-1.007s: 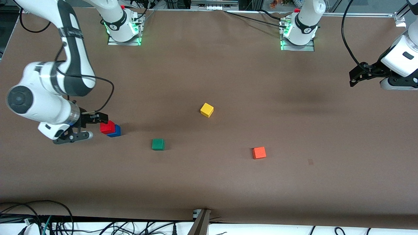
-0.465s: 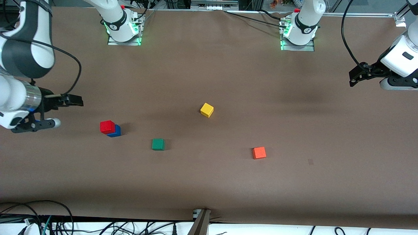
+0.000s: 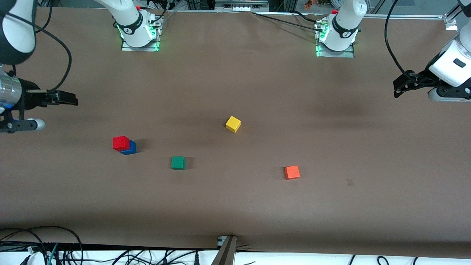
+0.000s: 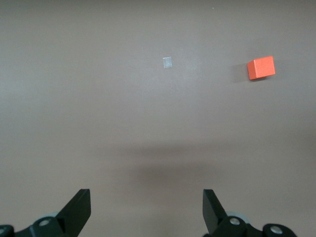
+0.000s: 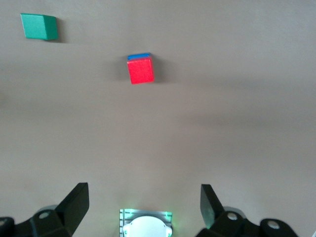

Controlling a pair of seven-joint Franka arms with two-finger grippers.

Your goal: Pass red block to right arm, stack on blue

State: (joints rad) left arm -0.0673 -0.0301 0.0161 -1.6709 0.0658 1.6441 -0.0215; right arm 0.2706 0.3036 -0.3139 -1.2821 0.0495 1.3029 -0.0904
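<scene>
The red block [image 3: 121, 142] sits on top of the blue cube [image 3: 130, 148], toward the right arm's end of the table. In the right wrist view the red block [image 5: 140, 71] covers the blue cube [image 5: 138, 56] except for one thin edge. My right gripper [image 3: 59, 112] is open and empty, up in the air over the table's edge at the right arm's end, apart from the stack. Its fingers [image 5: 74, 202] frame table and a white arm base. My left gripper [image 3: 404, 86] is open and empty and waits over the left arm's end of the table; its fingers [image 4: 79, 210] stand wide apart.
A green cube [image 3: 178, 162] lies beside the stack, toward the middle. A yellow cube [image 3: 233, 124] sits mid-table. An orange cube [image 3: 292, 172] lies nearer the front camera, toward the left arm's end, and shows in the left wrist view [image 4: 260, 67]. Cables run along the front edge.
My right gripper has drawn back from the stack toward the right arm's end of the table and risen. The red block stays on the blue cube. The left arm has not moved.
</scene>
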